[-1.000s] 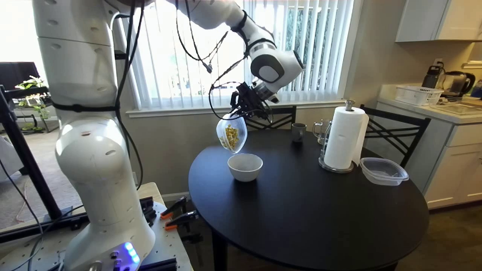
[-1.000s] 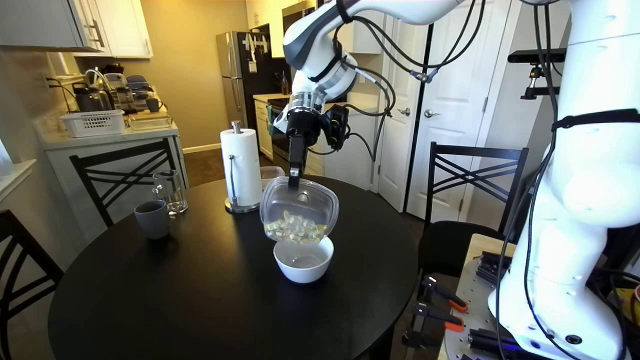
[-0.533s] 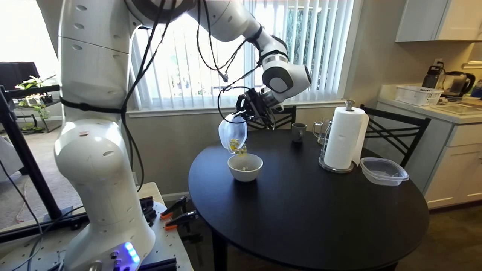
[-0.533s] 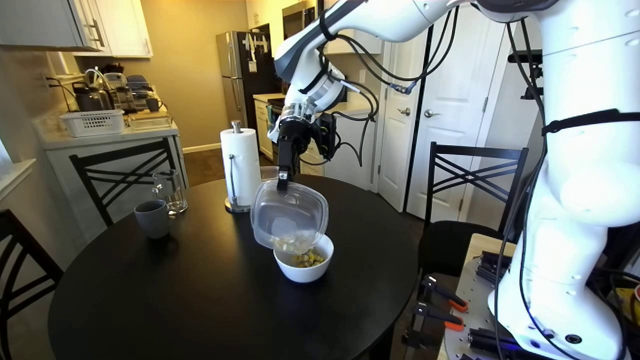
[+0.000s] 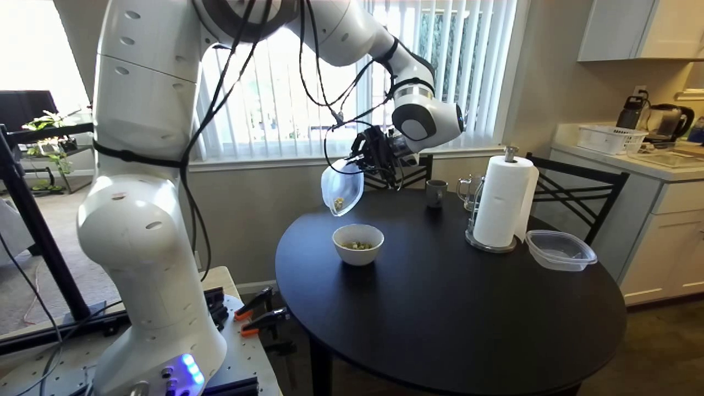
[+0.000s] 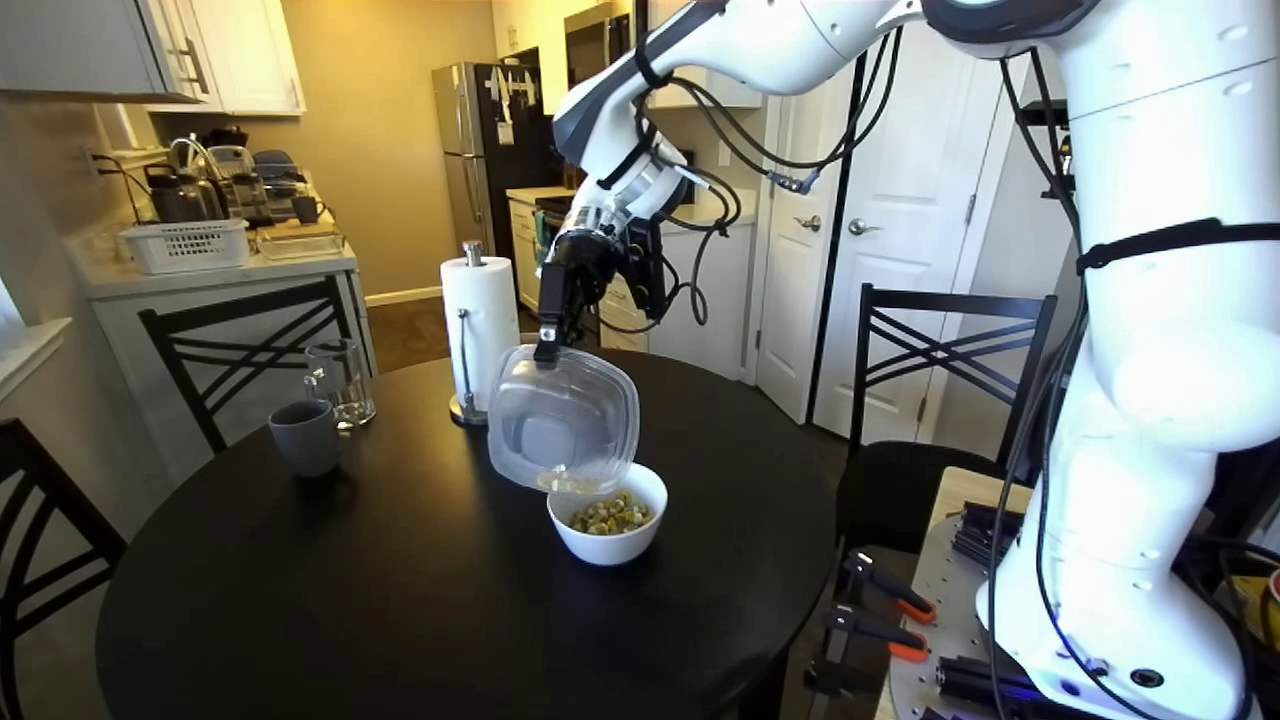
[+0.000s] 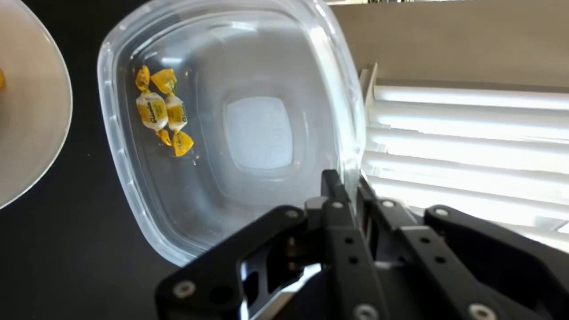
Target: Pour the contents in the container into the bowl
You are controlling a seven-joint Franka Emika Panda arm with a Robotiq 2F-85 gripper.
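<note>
Clear plastic, tipped steeply! The container (image 7: 258, 133) hangs below the gripper (image 7: 349, 189), fingers nearly together, pinching its rim. Two yellow-and-white wrapped sweets (image 7: 155, 111) lie inside, well away from the fingertips; more sweets (image 6: 612, 515) sit in the white bowl (image 6: 600, 551), below the gripper, on the dark table (image 6: 350, 580).

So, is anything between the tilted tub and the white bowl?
Nothing visible: the gripper holds the tub tilted toward the bowl; the gray mug and paper towels stand off to the side.
</note>
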